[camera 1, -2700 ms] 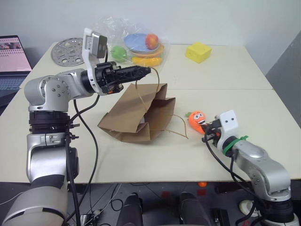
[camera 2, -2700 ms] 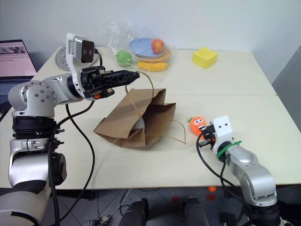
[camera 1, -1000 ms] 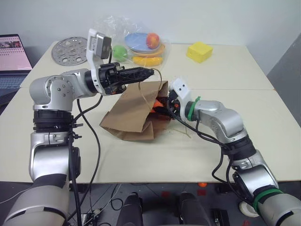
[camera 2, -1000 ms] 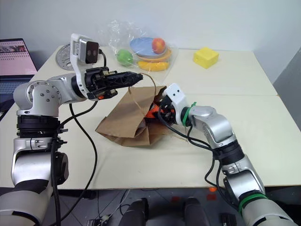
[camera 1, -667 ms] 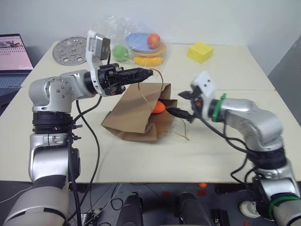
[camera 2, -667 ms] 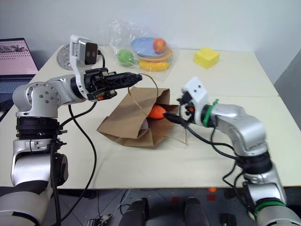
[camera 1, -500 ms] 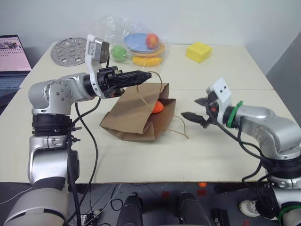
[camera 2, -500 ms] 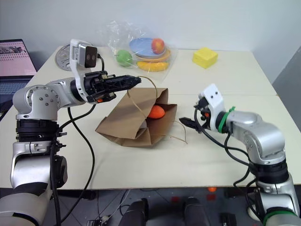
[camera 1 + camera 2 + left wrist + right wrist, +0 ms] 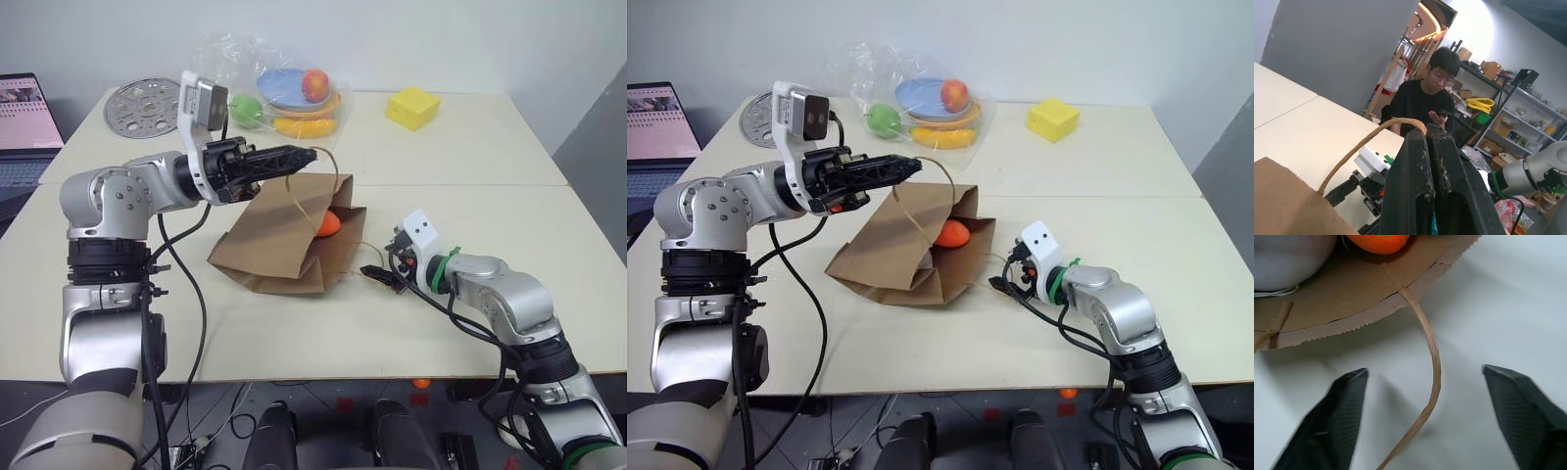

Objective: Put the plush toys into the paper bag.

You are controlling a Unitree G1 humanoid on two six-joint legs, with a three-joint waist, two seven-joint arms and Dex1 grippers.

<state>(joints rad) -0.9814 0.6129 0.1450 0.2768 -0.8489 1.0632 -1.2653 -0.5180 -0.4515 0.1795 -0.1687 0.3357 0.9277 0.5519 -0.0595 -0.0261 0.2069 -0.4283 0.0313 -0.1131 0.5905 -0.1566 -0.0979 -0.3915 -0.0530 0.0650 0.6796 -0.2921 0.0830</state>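
The brown paper bag (image 9: 279,240) lies on its side on the table, its mouth facing my right arm. My left gripper (image 9: 308,153) is shut on the bag's upper handle (image 9: 1366,143) and holds that side of the mouth up. The orange carrot plush (image 9: 329,223) rests just inside the mouth. Beside it in the right wrist view is a rounded white plush (image 9: 1288,257). My right gripper (image 9: 380,275) is open and empty, low over the table in front of the mouth. The lower handle loop (image 9: 1432,362) lies between its fingers (image 9: 1339,416).
A clear plastic bag (image 9: 284,88) with fruit and plates sits at the back of the table, a yellow foam block (image 9: 411,108) to its right, a round metal disc (image 9: 142,106) to its left. A laptop (image 9: 29,127) is far left. A person (image 9: 1425,98) sits beyond the table.
My right gripper let go of the carrot plush inside the bag, drew back out to the right, then sank to the table by the lower handle. The left gripper kept its hold.
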